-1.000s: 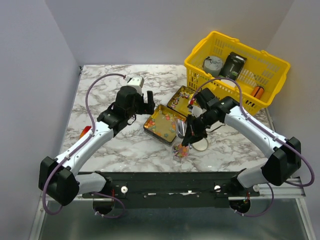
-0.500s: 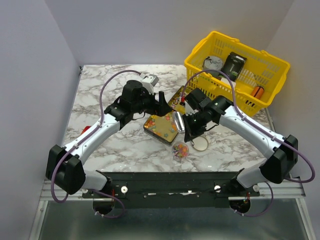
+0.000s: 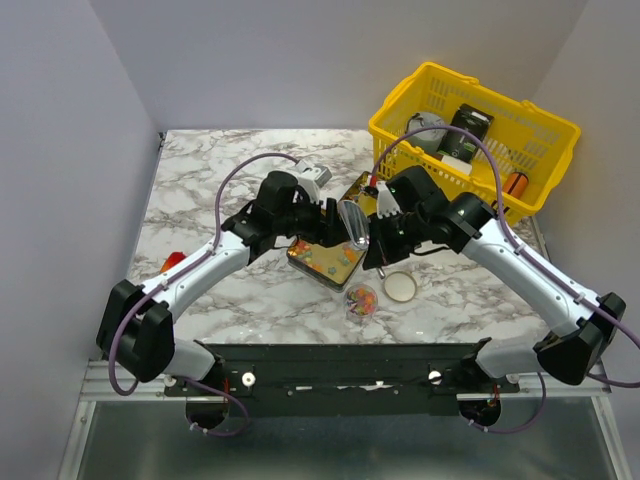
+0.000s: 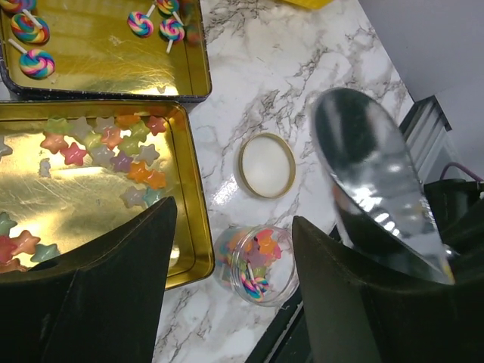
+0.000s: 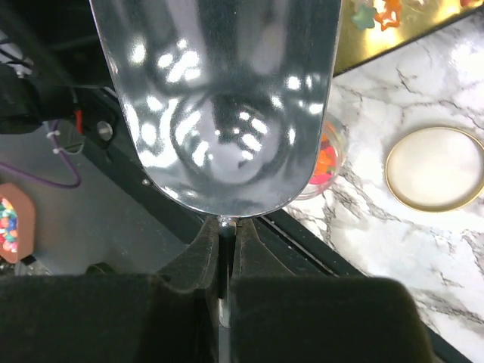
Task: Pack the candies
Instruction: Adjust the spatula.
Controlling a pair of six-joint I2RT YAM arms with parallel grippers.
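Counting two tins [image 4: 195, 197] just behind one jar [image 4: 225, 257] of candies [image 4: 261, 261], one lid [image 4: 266, 165] beside it. One scoop [image 3: 352, 222] pinched in right gripper [image 5: 227, 240]. Left gripper [image 4: 231, 227] spread wide, empty.

the top camera looks down from the near side over the whole table [image 3: 200, 180]. the left wrist camera looks down, close, past the left gripper [image 4: 234, 215]. the right wrist one sits closer, behind a scoop [image 5: 219, 98]. all share the jar [image 3: 361, 298] and lid [image 3: 400, 287].

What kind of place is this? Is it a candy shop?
Probably a robot lab bench, not a shop: a left arm and a right arm bolted to a rail, plain walls boxing in the table, a scoop over a candy tin.
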